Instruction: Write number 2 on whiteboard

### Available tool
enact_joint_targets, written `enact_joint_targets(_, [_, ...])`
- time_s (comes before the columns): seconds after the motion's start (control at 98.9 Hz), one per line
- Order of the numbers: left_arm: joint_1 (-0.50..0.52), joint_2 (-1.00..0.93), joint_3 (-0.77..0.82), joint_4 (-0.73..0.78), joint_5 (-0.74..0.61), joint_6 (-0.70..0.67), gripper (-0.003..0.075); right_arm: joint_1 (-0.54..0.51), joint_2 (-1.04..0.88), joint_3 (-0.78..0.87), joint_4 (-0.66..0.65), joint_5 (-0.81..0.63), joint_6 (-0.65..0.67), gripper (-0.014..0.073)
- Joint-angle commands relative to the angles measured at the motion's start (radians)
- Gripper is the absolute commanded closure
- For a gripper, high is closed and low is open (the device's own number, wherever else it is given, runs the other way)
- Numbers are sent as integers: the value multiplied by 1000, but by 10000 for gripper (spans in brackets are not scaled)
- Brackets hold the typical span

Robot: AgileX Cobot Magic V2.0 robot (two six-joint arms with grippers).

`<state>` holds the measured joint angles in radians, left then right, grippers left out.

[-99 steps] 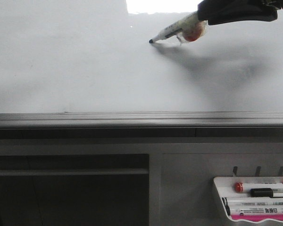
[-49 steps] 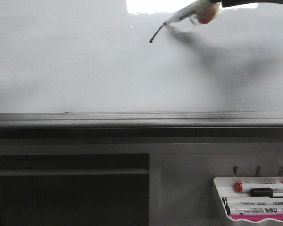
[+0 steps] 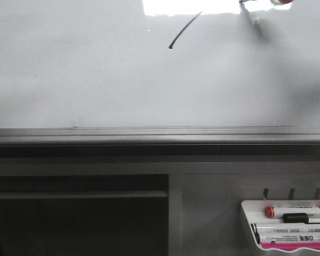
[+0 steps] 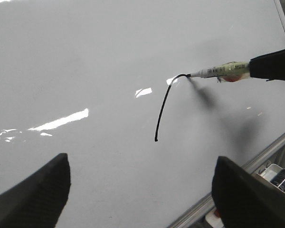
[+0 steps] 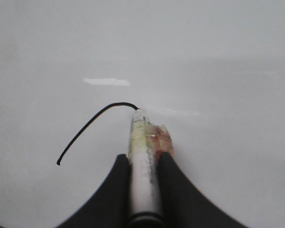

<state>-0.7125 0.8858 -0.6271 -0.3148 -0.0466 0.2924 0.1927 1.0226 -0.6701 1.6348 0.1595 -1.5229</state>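
A small white marker tray [image 3: 247, 224] hangs low on the grey panel [image 3: 213, 202], at the front view's lower right corner. In it lie a red-capped marker [image 3: 270, 212], a black-capped marker [image 3: 296, 217] and two white-barrelled markers [image 3: 290, 230], above a pink strip [image 3: 293, 246].

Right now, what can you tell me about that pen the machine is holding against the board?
The marker has a white barrel with yellowish tape and a reddish blob stuck near its front. It sits clamped between the dark jaws of the right gripper, tilted toward the glossy whiteboard. Its tip meets the far end of a thin, curved black line, the only stroke drawn so far.
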Motion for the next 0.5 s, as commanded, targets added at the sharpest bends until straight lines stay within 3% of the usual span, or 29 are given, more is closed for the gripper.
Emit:
enact_joint_targets(0.0, [0, -12, -28, -9, -80, -8, 155, -13, -18, 23, 53, -102, -10, 651])
enact_joint_targets(0.486, [0, -12, -28, -9, -80, -8, 155, -13, -26, 166, 64, 161, -10, 651])
